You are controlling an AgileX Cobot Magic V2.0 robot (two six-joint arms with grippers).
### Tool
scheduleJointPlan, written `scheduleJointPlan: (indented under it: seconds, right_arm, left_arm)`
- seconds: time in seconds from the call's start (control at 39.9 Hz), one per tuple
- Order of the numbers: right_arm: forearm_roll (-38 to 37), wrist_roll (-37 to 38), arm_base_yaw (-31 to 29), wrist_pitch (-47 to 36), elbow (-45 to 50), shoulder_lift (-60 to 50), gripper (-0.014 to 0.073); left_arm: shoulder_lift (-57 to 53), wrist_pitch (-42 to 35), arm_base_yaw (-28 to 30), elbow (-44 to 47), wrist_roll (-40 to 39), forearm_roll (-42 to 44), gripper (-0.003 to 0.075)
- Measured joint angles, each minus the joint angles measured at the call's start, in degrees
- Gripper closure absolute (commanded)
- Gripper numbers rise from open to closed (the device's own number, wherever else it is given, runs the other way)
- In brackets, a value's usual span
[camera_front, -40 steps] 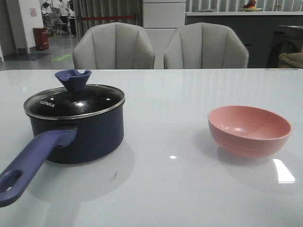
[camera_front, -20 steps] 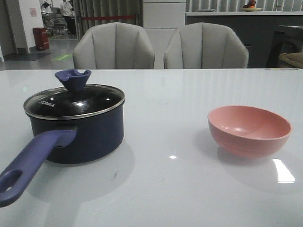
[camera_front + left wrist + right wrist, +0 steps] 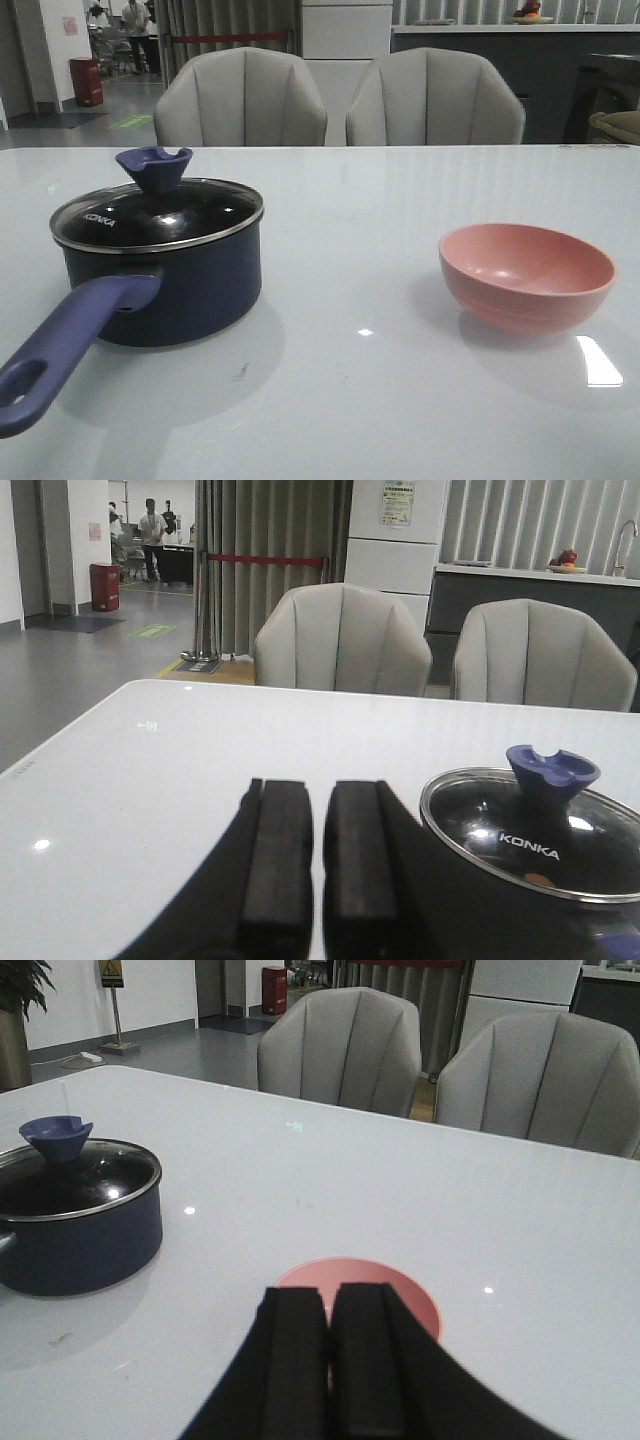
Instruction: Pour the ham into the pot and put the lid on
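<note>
Nothing moved — lid (image 3: 157,213) (seated) covers pot (image 3: 165,290)

Light: dim, overhead indoor.
Glare: bright patches on glossy white table (image 3: 400,400) and round glass lid (image 3: 160,215).
Shadows: soft.
Focus: slightly grainy.

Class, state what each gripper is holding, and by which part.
Nothing. The left gripper and right gripper are both shut and empty.

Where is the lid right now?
In the front view the lid sits on the pot on the left of the table, well apart from the pink bowl on the right.
</note>
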Motion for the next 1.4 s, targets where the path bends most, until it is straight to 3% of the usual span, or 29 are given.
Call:
scheduleJointPlan:
  seconds: [1.03,1.18,1.4]
  right_arm:
    - [-0.2,0.0,0.0,-0.2,0.7,0.0,0.0434]
    - [-7.1,3.3,-1.8,-1.1,3.5,0.0,0.0434]
    - [-18.2,16.2,-9.7,-5.5,8.5,-0.2,0.0434]
  left_arm:
    - [0.0,0.5,0.0,0.0,-0.2,0.0,0.0589]
    - [0.0,0.5,0.0,0.0,-0.2,0.0,0.0589]
    - [0.0,0.5,0.0,0.0,-0.3,0.0,0.0589]
